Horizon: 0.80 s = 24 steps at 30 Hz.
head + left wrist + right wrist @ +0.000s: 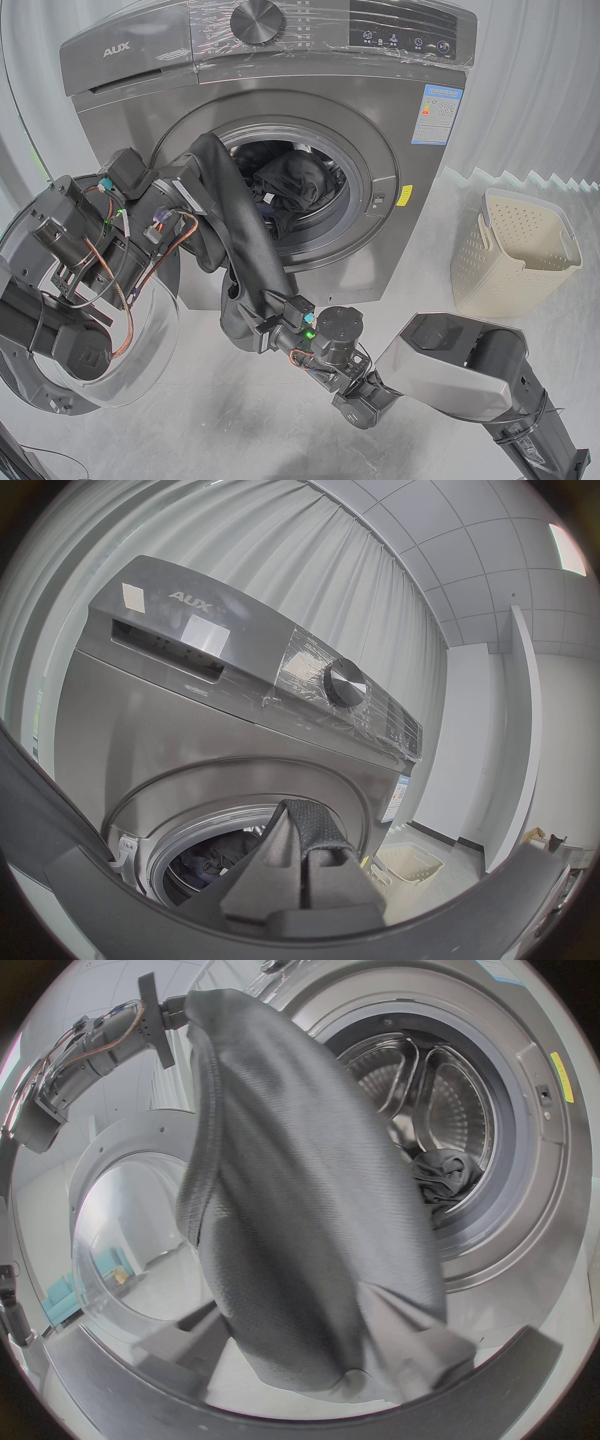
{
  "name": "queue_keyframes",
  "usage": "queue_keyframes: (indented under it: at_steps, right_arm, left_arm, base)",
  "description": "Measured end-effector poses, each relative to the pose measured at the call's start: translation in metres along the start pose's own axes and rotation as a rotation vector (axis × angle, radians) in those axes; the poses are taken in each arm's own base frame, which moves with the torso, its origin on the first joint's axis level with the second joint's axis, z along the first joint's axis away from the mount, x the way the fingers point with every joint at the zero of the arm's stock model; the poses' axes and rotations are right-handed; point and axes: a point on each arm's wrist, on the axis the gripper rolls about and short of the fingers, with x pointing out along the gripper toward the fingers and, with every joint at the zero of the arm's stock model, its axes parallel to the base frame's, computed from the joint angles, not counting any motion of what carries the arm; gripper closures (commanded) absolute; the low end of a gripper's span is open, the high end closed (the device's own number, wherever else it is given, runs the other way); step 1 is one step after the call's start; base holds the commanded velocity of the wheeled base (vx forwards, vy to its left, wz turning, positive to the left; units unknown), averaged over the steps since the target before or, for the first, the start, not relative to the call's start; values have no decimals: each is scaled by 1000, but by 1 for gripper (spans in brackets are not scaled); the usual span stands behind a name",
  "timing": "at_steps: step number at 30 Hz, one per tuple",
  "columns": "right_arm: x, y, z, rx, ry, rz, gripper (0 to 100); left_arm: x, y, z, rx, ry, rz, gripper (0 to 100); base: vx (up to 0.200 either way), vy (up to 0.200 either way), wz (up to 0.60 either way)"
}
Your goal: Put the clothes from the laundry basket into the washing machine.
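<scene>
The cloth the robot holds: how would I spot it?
Find the big grey washing machine with its round door open. In front of the opening a long dark cloth hangs from the left gripper down to the right gripper. Other dark clothes lie inside the drum; this one is outside.

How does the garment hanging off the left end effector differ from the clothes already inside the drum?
The hanging garment hangs in front of the washing machine, stretched from the left end effector down to the right end effector; the clothes in the drum lie bunched inside. The garment looks dark grey; the drum clothes look black. Both are dark fabric.
</scene>
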Motion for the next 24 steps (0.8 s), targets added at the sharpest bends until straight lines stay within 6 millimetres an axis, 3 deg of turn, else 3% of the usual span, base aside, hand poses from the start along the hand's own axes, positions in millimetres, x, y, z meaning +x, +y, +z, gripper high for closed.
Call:
queue_keyframes:
  at_steps: [8,16,21,24]
  right_arm:
    - [-21,13,5,5,50,22,100]
    - [-54,25,38,9,92,45,100]
    - [-79,19,63,8,117,26,100]
    - [-95,4,83,6,115,-15,100]
  left_arm:
    - [0,3,-1,3,2,8,100]
    - [1,5,-3,6,6,13,100]
    - [1,8,-3,11,2,23,100]
    - [0,11,-3,15,5,29,100]
  base:
    - [0,0,0]
    - [0,0,0]
    - [0,0,0]
    - [0,0,0]
